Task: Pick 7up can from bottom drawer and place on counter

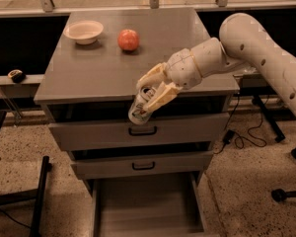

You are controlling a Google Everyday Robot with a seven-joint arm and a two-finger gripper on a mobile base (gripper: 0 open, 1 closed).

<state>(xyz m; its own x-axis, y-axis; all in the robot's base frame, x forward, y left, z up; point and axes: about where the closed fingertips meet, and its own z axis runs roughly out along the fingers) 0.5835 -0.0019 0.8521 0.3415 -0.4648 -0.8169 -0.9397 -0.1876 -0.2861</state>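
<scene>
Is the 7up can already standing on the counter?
No, the end effector grips the 7up can tilted in the air at the front edge of the counter.

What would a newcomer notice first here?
The gripper, shut on the tilted 7up can, hangs at the front edge of the counter. Farther back on the counter sit a red apple and a white bowl. At the bottom, the bottom drawer stands pulled open.

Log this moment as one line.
gripper: shut on 7up can | can tilted, at counter front edge | bottom drawer: open
</scene>
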